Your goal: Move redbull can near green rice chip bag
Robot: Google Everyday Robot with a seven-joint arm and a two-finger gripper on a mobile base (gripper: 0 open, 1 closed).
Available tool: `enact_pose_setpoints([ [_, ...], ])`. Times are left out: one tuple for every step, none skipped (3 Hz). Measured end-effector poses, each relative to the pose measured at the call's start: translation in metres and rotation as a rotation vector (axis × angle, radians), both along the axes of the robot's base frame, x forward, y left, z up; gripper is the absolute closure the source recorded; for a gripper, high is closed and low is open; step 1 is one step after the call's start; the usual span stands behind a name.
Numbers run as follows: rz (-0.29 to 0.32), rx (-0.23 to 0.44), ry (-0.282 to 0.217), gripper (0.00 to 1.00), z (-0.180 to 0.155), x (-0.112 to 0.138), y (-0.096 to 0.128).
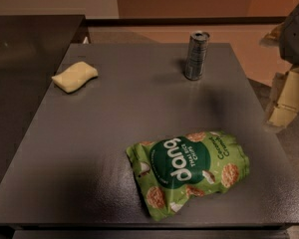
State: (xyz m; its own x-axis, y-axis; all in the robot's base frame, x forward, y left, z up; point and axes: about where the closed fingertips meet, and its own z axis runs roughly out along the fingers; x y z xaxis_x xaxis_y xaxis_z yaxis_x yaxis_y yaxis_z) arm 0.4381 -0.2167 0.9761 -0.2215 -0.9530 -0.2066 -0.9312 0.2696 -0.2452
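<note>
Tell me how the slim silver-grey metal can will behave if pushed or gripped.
The slim silver-grey metal can stands upright, tall and narrow: a high push probably tips it, then it may roll. Its smooth round wall looks slippery. The gripper hangs right of the grey table, apart from the can.

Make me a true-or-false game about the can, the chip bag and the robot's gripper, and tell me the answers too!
1. The redbull can stands upright on the table. True.
2. The can touches the green rice chip bag. False: they are apart, the can near the far edge, the bag near the front.
3. The gripper holds the can. False: it hangs at the right edge of the view, apart from the can.
4. A pale yellow sponge lies on the table, apart from can and bag. True.
5. The bag stands upright. False: it lies flat.
</note>
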Motion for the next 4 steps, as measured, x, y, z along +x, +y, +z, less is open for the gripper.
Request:
enact_pose_setpoints([
  [0.000, 0.000, 0.000, 0.00, 0.000, 0.000, 0.000],
  [-0.022, 0.015, -0.018, 0.00, 0.001, 0.007, 0.001],
  [-0.074, 0.060, -0.047, 0.00, -0.003, 0.030, 0.002],
  [-0.136, 0.150, -0.085, 0.00, -0.007, 0.065, 0.003],
])
